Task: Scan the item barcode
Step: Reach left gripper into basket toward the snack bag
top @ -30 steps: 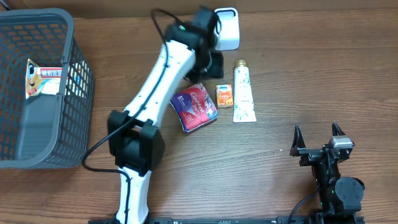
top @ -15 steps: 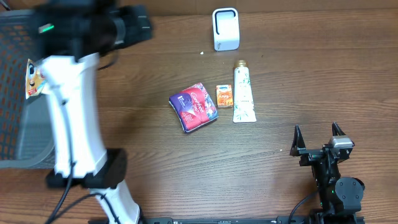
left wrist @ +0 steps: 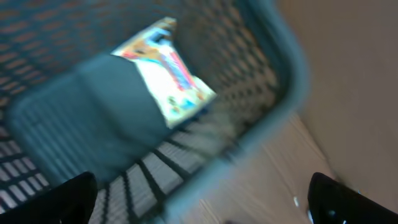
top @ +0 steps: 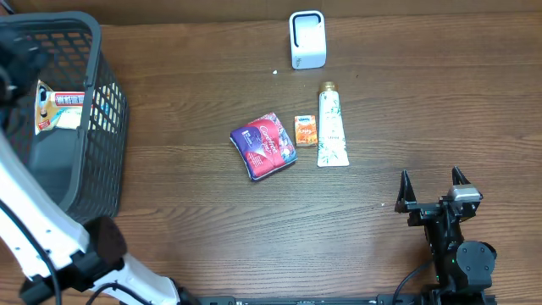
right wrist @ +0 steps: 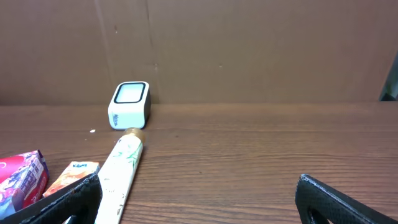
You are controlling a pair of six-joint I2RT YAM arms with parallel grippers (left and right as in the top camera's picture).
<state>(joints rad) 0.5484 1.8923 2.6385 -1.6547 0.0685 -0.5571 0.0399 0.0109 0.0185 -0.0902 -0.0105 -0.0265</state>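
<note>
A white barcode scanner (top: pixel 307 39) (right wrist: pixel 129 104) stands at the table's far edge. In front of it lie a white tube (top: pixel 332 127) (right wrist: pixel 124 168), a small orange box (top: pixel 306 130) (right wrist: pixel 78 174) and a purple pack (top: pixel 264 145) (right wrist: pixel 22 177). My left gripper (left wrist: pixel 199 205) hangs open and empty above the rim of the grey basket (top: pixel 106 110) (left wrist: pixel 273 106), blurred by motion. A colourful packet (top: pixel 59 108) (left wrist: pixel 165 65) lies inside the basket. My right gripper (top: pixel 432 182) (right wrist: pixel 205 205) rests open at the near right, pointing toward the scanner, with nothing between its fingers.
The left arm's white link (top: pixel 30 233) rises along the table's left edge beside the basket. A brown cardboard wall (right wrist: pixel 249 50) backs the table behind the scanner.
The left arm swung from beside the scanner across to the far left over the basket, and its jaws opened wider. The right arm and the items on the table stayed put.
</note>
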